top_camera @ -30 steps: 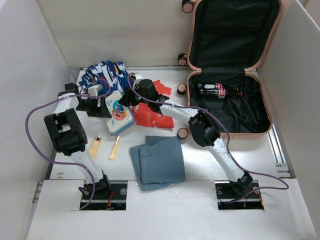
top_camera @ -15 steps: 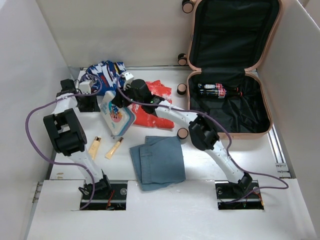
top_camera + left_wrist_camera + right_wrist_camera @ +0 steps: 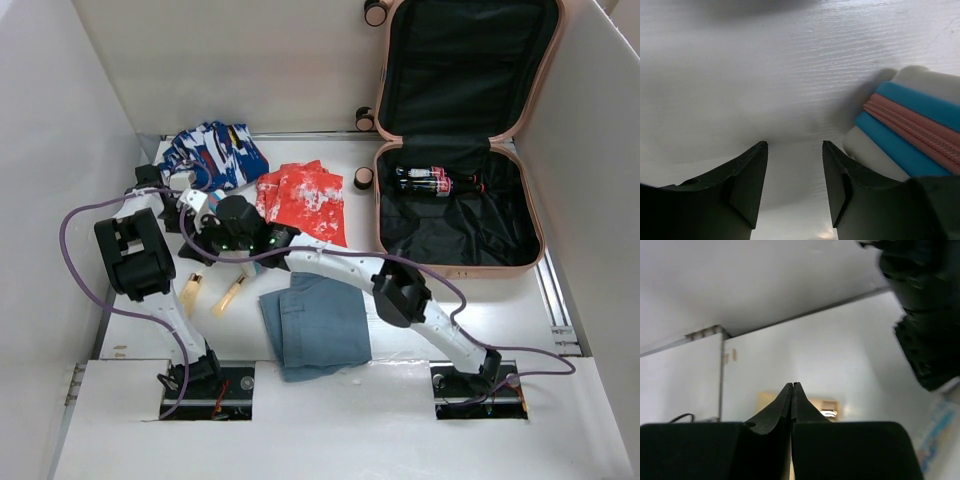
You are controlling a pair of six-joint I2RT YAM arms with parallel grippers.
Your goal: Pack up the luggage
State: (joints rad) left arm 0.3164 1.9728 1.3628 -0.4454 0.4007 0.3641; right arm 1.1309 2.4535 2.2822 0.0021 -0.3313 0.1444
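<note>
The luggage (image 3: 530, 200) lies open at the back right, its lid leaning on the wall and dark bottles (image 3: 430, 180) in its lower half. My right gripper (image 3: 222, 250) (image 3: 792, 385) reaches far left and is shut with nothing between its fingers; a tan tube (image 3: 812, 407) lies beyond its tips. My left gripper (image 3: 203, 222) (image 3: 794, 145) hovers just over the table, open and empty. A white pouch with blue bands and a pink zipper (image 3: 910, 135) sits beside its right finger. The right arm hides that pouch from above.
A blue patterned cloth (image 3: 212, 150) lies at the back left, a red cloth (image 3: 303, 200) in the middle. Folded grey-blue jeans (image 3: 315, 325) lie in front. Two tan tubes (image 3: 190, 292) (image 3: 231, 293) rest near the left arm. White walls enclose the table.
My right gripper has shut and swung left and nearer, uncovering the red cloth. The pouch has dropped out of the top view under the right arm. The left gripper has narrowed.
</note>
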